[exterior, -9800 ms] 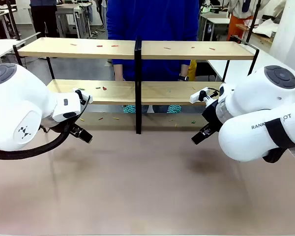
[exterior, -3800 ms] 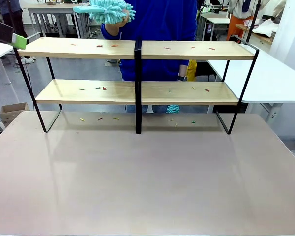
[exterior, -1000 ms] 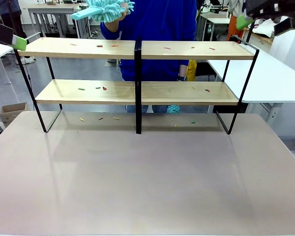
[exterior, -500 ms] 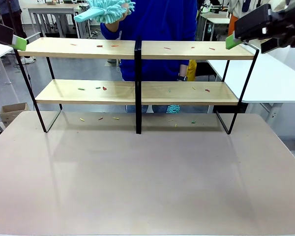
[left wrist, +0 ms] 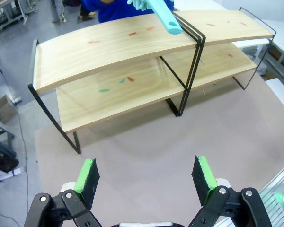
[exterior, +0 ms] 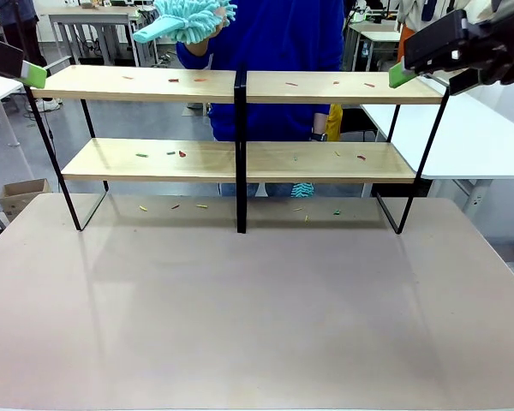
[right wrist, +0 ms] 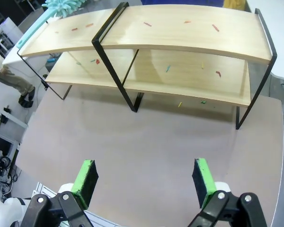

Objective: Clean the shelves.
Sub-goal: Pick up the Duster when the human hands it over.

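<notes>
A: Left gripper?
B: Jaws spread wide, nothing between them; it hangs up by the rack's left end
A: Right gripper?
B: Also wide apart and empty, up by the rack's right end
A: Shelves?
B: Along the tabletop's far edge, coloured scraps on both boards. Person behind holds a teal duster above the upper board's left half
</notes>
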Robot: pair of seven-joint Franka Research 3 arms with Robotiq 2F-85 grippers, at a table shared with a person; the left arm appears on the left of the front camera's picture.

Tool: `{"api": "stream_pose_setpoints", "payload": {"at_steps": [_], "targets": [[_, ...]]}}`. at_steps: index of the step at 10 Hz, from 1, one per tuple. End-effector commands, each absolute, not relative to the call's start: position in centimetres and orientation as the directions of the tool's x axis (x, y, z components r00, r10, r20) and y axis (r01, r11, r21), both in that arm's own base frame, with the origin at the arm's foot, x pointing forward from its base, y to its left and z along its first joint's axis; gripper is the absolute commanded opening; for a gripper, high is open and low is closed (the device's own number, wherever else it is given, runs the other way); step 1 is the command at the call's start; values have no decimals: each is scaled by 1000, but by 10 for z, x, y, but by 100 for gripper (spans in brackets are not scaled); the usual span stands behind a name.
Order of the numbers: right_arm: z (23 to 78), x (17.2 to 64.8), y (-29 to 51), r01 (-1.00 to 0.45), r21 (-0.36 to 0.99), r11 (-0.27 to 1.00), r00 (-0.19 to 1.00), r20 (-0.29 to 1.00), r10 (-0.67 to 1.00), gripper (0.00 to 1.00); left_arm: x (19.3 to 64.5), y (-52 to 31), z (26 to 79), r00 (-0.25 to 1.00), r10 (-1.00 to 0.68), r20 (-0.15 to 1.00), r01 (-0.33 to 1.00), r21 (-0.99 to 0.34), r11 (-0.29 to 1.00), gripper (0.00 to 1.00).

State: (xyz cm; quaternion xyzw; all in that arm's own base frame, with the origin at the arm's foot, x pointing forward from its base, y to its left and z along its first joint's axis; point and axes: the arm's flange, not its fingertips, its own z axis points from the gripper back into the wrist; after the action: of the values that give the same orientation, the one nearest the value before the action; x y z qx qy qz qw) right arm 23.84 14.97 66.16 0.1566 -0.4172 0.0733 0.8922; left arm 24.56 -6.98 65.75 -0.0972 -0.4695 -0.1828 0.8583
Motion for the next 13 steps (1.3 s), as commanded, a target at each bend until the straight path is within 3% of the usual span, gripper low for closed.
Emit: {"api": "stream_pose_setpoints", "payload": {"at_steps": [1,4,5,6,7,9,10,11,12,13], "targets": [[662,238,150,-261,218,940,642,766,1,100,246,-69,657,498,-219,839,403,0,915,100],[662,238,150,-261,218,940,642,766,1,100,246,-70,657,492,-222,841,405,5,914,100],[662,238,150,-261,218,940,642,766,1,100,240,-77,666,489,-307,817,548,-14,836,100],[662,238,150,-261,218,940,642,766,1,100,253,-71,683,569,-313,761,666,-203,718,100],[662,238,150,-261,218,940,642,766,1,100,275,-64,696,691,-302,656,668,-420,615,100],[662,238,150,-261,218,940,642,766,1,100,319,-47,702,732,-326,598,672,-711,205,100],[662,238,150,-261,218,940,642,766,1,100,339,-44,695,793,-246,557,589,-804,77,100],[662,238,150,-261,218,940,642,766,1,100,347,-49,696,931,-89,354,365,-912,187,100],[662,238,150,-261,218,940,642,766,1,100,317,-50,695,622,-199,757,752,-508,420,100],[662,238,150,-261,218,940,642,766,1,100,317,-50,695,622,-199,757,752,-508,420,100]]}}
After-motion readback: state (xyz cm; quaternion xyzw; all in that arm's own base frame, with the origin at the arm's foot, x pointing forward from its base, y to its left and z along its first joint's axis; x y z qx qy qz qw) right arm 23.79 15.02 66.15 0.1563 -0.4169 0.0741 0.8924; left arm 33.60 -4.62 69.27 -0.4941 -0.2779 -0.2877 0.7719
